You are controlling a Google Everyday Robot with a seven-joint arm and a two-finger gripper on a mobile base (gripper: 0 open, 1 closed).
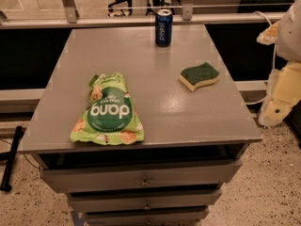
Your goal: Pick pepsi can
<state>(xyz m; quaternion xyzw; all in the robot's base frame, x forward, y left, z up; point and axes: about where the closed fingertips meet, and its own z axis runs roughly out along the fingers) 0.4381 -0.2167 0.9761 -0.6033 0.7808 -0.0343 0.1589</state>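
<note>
The pepsi can [163, 28] is dark blue with white vertical lettering and a silver top. It stands upright at the far edge of the grey table top [150, 74], near the middle. My gripper [277, 108] hangs on the pale arm at the right edge of the view. It is off the table's right side and far from the can, with nothing seen in it.
A green sponge with a yellow underside [199, 76] lies right of centre. A green "dang" snack bag [109, 111] lies at the front left. Drawers [141, 177] sit under the table top. A rail [141, 20] runs behind the can.
</note>
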